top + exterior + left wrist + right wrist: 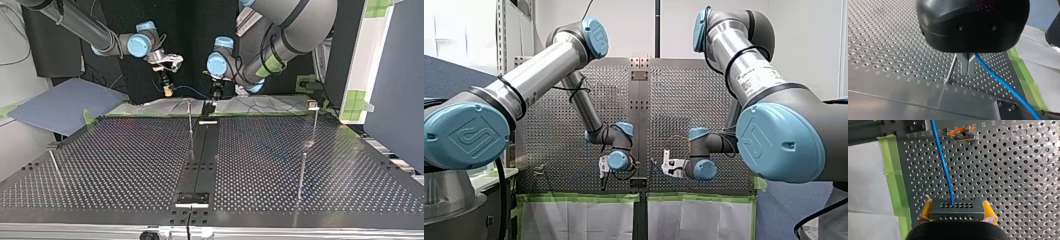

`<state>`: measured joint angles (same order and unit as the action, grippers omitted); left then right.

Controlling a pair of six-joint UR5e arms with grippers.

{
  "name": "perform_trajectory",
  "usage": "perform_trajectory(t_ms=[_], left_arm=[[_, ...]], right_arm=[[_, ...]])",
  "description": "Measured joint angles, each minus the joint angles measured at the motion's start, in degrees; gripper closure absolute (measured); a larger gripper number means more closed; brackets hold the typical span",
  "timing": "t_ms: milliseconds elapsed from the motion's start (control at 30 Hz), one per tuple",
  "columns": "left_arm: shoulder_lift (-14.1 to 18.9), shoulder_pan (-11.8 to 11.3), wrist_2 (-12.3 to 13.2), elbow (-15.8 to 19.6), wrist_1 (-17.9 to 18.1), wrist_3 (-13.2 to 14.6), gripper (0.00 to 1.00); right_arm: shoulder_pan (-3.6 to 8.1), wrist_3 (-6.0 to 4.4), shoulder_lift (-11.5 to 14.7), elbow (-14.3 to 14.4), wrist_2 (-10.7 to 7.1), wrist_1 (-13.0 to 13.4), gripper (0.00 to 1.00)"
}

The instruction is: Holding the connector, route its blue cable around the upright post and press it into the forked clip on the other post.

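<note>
My right gripper [957, 211] clamps yellow pads [925, 210] on the grey perforated connector block [956, 206], its blue cable [944, 165] running ahead. My left gripper [967, 72], metal fingers drawn together, hangs just beside the thin upright metal post [951, 68], apparently to guide the wrap.

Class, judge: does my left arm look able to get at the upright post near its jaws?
Probably yes: the post stands just beside the left gripper, with the blue cable on its other side.
</note>
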<state>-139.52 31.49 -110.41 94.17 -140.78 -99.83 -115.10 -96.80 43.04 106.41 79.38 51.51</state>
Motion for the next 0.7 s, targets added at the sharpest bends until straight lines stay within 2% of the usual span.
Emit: perform_trajectory(t_ms=[267, 700], left_arm=[[0.0, 0.5, -0.1, 0.0, -0.1, 0.3, 0.96], [0.0, 2.2, -0.9, 0.0, 0.1, 1.0, 0.96]], right_arm=[[0.01, 0.05, 0.0, 0.0, 0.12, -0.3, 1.00], [0.67, 0.18, 0.0, 0.0, 0.42, -0.4, 1.00]])
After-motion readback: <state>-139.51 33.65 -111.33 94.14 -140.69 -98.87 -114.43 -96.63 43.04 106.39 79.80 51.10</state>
